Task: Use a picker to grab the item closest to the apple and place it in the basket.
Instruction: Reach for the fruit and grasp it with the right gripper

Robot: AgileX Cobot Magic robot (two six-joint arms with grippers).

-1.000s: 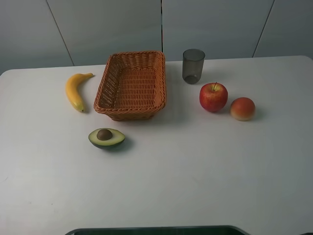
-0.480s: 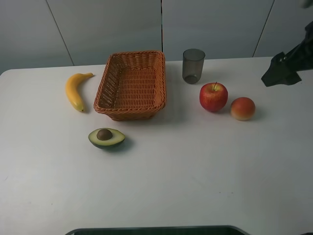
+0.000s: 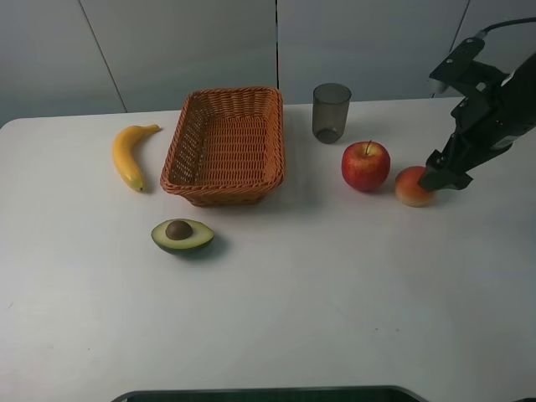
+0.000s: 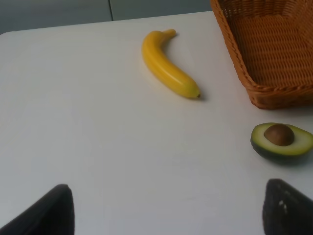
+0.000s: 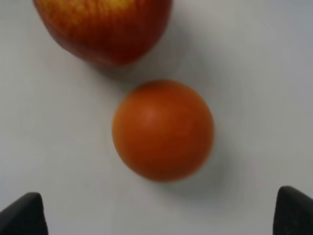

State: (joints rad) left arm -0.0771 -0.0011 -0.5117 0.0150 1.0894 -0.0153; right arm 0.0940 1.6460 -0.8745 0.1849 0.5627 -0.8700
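View from high: right gripper (image 3: 435,177) hangs just beside the small round orange-red fruit (image 3: 415,186), which lies between it and the shiny red apple (image 3: 365,165), with the woven wicker basket (image 3: 180,146) well beyond both. Right wrist view: jaws spread wide, fruit centred ahead between them; smooth, firm and probably light, it may roll, so grasp across its widest girth. Left wrist view: left gripper (image 4: 168,213) likewise spread, holding nothing.

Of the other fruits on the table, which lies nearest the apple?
The peach, right beside the apple, at the right gripper. The banana and avocado half lie beyond the basket.
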